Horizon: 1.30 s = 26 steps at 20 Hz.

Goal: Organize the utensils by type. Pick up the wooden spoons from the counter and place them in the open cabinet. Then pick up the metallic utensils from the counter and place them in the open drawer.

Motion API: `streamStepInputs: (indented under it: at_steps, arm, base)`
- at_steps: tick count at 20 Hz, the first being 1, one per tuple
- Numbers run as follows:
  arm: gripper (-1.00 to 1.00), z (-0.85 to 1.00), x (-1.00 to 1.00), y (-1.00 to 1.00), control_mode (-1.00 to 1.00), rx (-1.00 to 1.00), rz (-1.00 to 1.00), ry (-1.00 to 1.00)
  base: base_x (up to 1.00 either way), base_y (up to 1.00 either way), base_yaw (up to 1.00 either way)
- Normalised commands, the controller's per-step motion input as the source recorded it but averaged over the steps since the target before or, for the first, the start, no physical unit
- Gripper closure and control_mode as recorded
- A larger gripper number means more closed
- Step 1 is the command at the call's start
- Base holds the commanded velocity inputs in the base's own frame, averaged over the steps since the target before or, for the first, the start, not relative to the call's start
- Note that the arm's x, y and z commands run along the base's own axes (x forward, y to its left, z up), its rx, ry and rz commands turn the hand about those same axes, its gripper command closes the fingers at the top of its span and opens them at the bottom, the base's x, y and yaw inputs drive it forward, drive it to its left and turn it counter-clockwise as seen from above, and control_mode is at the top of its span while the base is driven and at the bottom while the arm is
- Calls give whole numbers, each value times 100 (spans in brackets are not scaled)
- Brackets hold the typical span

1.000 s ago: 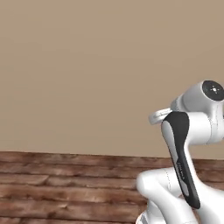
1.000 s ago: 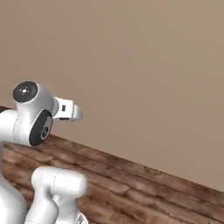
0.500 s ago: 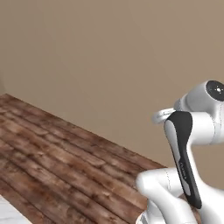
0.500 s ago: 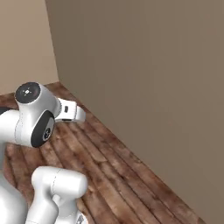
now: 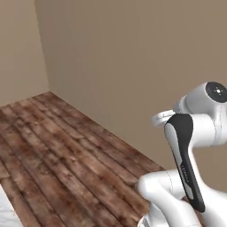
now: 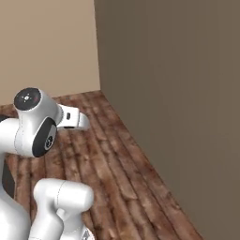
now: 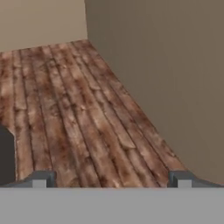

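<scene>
- In the hand view the pincer point(image 7: 111, 179) stands wide, its two dark fingertips point(image 7: 40, 178) far apart at the bottom edge, with nothing between them but bare floor.
- Just beyond the tips, a dark block point(image 7: 6, 155) of unclear kind cuts in at the left edge of the hand view, standing on the floor.
- In both base views the white arm point(image 5: 190, 155) is folded up close to the cameras, its dark-capped joint raised and a short white link pointing out over the floor.
- At the lower left corner of the left base view, a white patch point(image 5: 6, 208) lies beside the planks; what it belongs to cannot be told.
- The wooden plank floor point(image 6: 131, 173) runs from under the arm toward a room corner, its brown boards worn and streaked.
- Farthest off, two plain tan walls point(image 5: 133, 57) meet at that corner, the right one in shadow in the right base view.
- No wooden spoon, metal spoon, cabinet or drawer can be located from these views; only floor and walls lie ahead.
</scene>
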Motion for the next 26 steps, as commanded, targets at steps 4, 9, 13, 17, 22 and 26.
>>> streamStepInputs:
  at_steps: [4, 9, 13, 17, 22, 26]
  arm:
    - [-100, 0, 0, 0, 100, 0, 0, 0]
    - [-100, 0, 0, 0, 100, 0, 0, 0]
    - [-100, 0, 0, 0, 100, 0, 0, 0]
    - [-100, 0, 0, 0, 100, 0, 0, 0]
    - [-100, 0, 0, 0, 100, 0, 0, 0]
    - [-100, 0, 0, 0, 100, 0, 0, 0]
  base:
    - [100, 5, 32]
    - [98, 2, 41]
    - [97, 0, 44]
    - [100, 0, 39]
    - [100, 0, 35]
    - [100, 0, 32]
